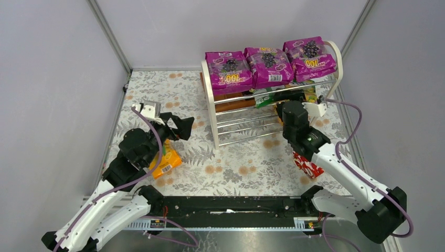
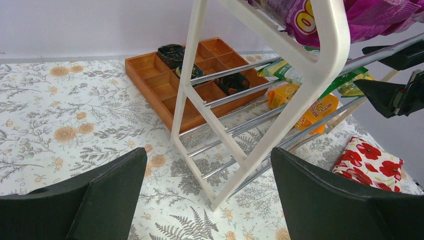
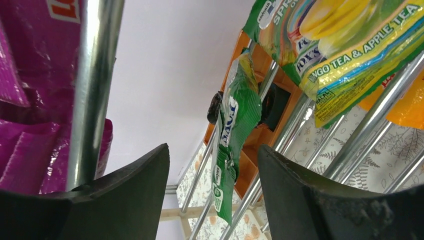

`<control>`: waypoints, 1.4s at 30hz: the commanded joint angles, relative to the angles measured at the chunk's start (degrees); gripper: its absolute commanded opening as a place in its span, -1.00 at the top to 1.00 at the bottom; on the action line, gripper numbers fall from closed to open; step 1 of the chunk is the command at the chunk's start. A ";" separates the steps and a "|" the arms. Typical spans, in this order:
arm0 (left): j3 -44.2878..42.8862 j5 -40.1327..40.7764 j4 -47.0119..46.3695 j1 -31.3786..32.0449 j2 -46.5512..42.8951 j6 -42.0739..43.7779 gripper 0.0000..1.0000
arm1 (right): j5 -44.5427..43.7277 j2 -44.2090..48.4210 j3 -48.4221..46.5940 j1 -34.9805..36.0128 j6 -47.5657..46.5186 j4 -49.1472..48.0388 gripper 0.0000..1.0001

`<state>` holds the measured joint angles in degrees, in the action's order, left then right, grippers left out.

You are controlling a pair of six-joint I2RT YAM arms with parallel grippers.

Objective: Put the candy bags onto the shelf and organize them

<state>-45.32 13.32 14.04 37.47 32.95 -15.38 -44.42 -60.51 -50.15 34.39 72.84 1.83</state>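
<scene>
shelf upper centre, 3 magenta bags on top tier | right gripper open among chrome rods, green-white bag sagging between them | left gripper open, orange bag on table at lower left | risk: bumping a rod could drop the sagging bag

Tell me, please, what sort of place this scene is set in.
Probably a laboratory robot test cell, not a shop: plain grey panel walls on aluminium posts enclose a floral-clothed table, where a white-framed chrome-rod shelf holds three magenta candy bags.
</scene>
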 commanded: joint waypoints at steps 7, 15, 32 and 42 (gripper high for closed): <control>-0.21 -0.67 -2.09 0.23 0.69 0.35 -0.97 | 6.06 -4.77 -0.71 -2.94 -3.59 -9.79 -0.29; -0.17 -0.41 -2.03 0.19 0.63 0.52 -0.97 | 8.24 -7.55 -0.42 -4.00 0.58 -12.01 0.40; -0.32 -0.54 -2.27 0.23 1.54 0.35 -0.98 | 7.50 1.96 11.87 -4.32 8.35 -11.02 1.00; -0.39 -1.02 -2.34 0.19 2.00 0.22 -0.98 | 7.36 3.44 14.16 -4.30 9.58 -5.46 0.93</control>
<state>-45.32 12.78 14.06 37.47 34.74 -15.40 -36.29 -58.43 -37.30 30.37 80.88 -6.37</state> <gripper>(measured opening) 0.987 0.034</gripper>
